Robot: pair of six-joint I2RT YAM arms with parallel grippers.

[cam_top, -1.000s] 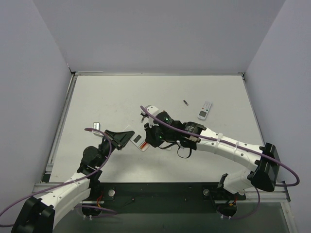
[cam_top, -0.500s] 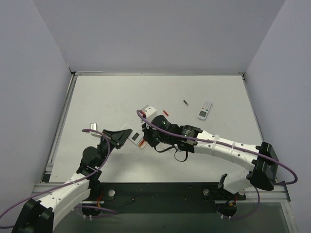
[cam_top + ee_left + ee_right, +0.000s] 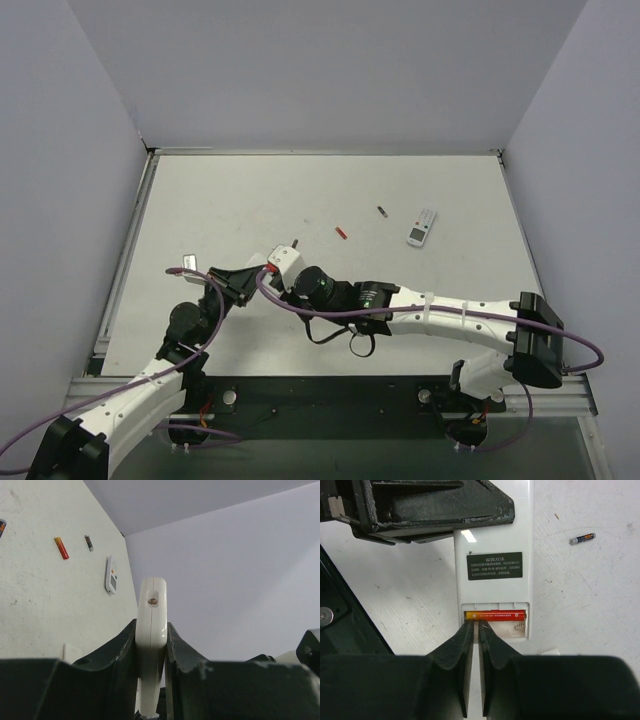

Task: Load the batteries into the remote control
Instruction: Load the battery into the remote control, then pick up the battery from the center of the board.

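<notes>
My left gripper (image 3: 151,645) is shut on the remote control (image 3: 151,615), gripping its white sides and holding it edge-up. In the right wrist view its white back (image 3: 495,540) faces the camera with the battery bay open. One red battery (image 3: 495,615) lies in the bay's upper slot; the lower slot shows a bare spring. My right gripper (image 3: 476,625) is shut and empty, its tips at that battery's yellow left end. In the top view the right wrist (image 3: 285,265) covers the remote. A second red battery (image 3: 341,233) lies on the table, also in the left wrist view (image 3: 61,548).
A white-faced remote (image 3: 422,227) lies at the far right with a dark battery (image 3: 381,211) beside it. Another dark battery (image 3: 582,538) lies near the held remote. A small pale piece (image 3: 190,261) rests right of my left gripper. Grey walls enclose the table.
My right gripper has moved left onto the remote held by the left gripper, which shifted slightly left. The second red battery on the table has come into view.
</notes>
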